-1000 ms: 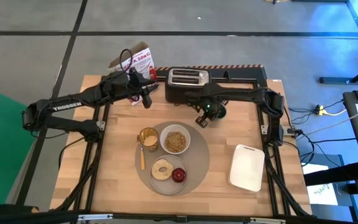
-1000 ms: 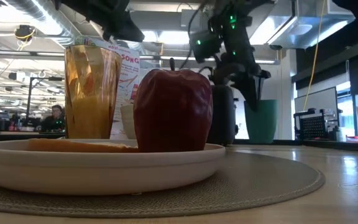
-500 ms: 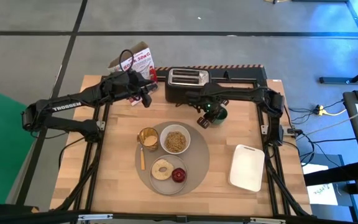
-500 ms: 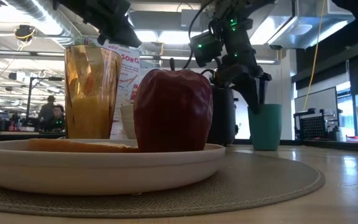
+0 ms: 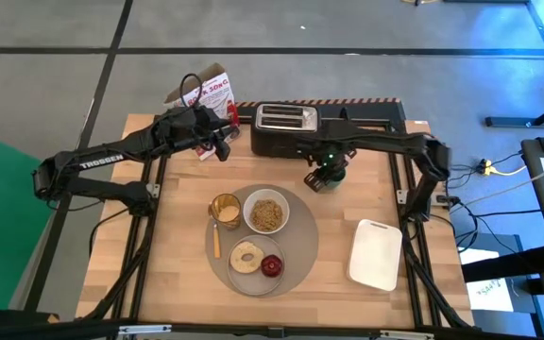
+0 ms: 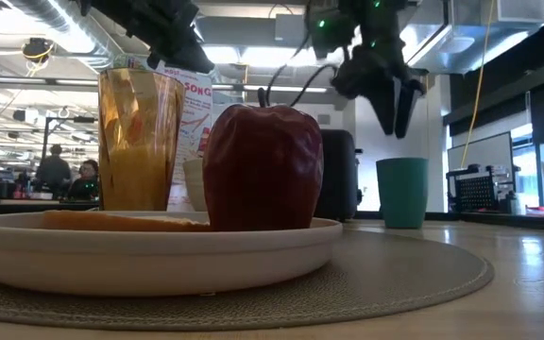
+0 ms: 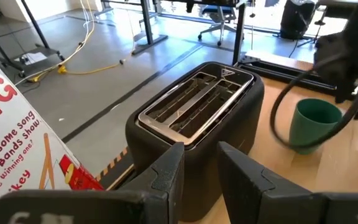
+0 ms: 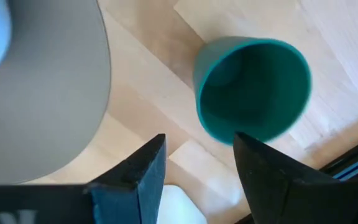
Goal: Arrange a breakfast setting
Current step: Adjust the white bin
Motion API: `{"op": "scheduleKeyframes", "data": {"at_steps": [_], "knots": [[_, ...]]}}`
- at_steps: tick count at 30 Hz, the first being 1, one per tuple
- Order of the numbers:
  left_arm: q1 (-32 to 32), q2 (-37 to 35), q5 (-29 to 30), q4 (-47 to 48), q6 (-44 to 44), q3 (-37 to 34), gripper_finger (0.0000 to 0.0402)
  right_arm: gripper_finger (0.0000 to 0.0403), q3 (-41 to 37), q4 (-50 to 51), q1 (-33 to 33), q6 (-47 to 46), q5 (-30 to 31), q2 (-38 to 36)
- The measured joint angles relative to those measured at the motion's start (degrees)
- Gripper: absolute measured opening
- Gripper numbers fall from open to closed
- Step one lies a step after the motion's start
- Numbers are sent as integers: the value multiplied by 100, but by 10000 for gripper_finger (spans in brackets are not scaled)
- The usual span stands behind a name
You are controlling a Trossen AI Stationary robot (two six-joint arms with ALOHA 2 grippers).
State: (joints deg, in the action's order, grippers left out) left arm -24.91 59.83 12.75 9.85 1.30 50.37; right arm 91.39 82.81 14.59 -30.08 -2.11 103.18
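— Where is the breakfast?
— On the round placemat (image 5: 300, 247): bowl (image 5: 265, 213), amber cup (image 5: 224, 209), plate (image 5: 254, 259) with bagel (image 5: 247, 255) and apple (image 5: 271, 266).
— And the arms?
— The right gripper (image 5: 321, 179) hangs over a green cup (image 5: 334, 171) behind the placemat, fingers (image 8: 267, 184) apart. The left gripper (image 5: 221, 151) waits by the toaster (image 5: 284, 127), fingers (image 7: 244, 179) apart.

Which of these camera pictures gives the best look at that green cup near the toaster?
The right wrist view: it looks straight down into the empty green cup, rim and inside clear. The low view shows it upright from the side, far back. The left wrist view catches it partly behind a cable. In the high view the right gripper mostly covers it.
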Motion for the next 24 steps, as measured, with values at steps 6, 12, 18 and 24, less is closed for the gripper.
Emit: {"op": "scheduleKeyframes", "data": {"at_steps": [6, 12, 18, 24], "knots": [[-116, 0, -6, 0, 2, 0, 89, 179, 0, -9, -132, -242, 105, -456], [-181, 1, -19, 35, 184, 0, 89, 179, 0, 143, -627, -401, 260, -834], [-169, 2, -21, 268, 461, 0, 89, 179, 0, 284, -1458, -447, 530, -1282], [-133, 4, 20, 324, 463, 0, 89, 179, -849, 189, -2248, -951, 525, -1962]]}}
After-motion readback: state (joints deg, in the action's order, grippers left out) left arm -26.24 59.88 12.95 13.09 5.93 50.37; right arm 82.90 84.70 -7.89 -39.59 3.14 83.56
